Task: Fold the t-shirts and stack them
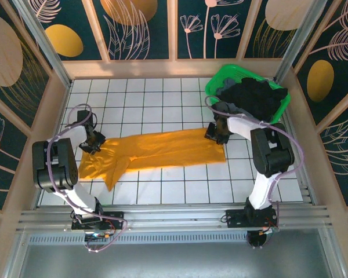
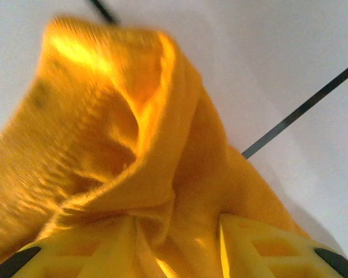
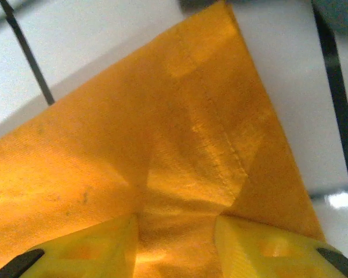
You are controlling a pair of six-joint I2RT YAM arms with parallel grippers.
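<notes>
1 orange t-shirt [image 1: 156,152] is laid out lengthwise across the middle of the top view, on a white tiled table [image 1: 162,191]. Its left end is bunched and wrinkled, and 1 flap hangs toward the lower left of the frame. Its right end is flatter, with a squared corner.

1 green basket [image 1: 219,76] is seen at the upper right of the top view. A heap of dark shirts [image 1: 255,98], black with some grey, is piled in it; the number in the heap cannot be counted.

2 arms are seen, 1 at each end of the orange t-shirt. The left gripper [image 1: 94,142] is set at the shirt's left end, and the right gripper [image 1: 216,136] at its upper right corner, just below the basket.

In the left wrist view, 2 yellow fingers [image 2: 255,249] are placed at the bottom of the frame with a raised, rumpled fold of orange cloth between them. In the right wrist view, 2 yellow fingers [image 3: 104,246] are set apart with smoother cloth between them, and creases are drawn toward the gap. A stitched hem [image 3: 220,133] runs down the cloth there. For both claws, the fingers are part open and the cloth is not clenched.

The table is enclosed by dark panels [image 1: 145,26] painted with pale plants and gold ovals. A metal rail [image 1: 174,219] is fixed along the bottom of the top view, where both arm bases are bolted.
</notes>
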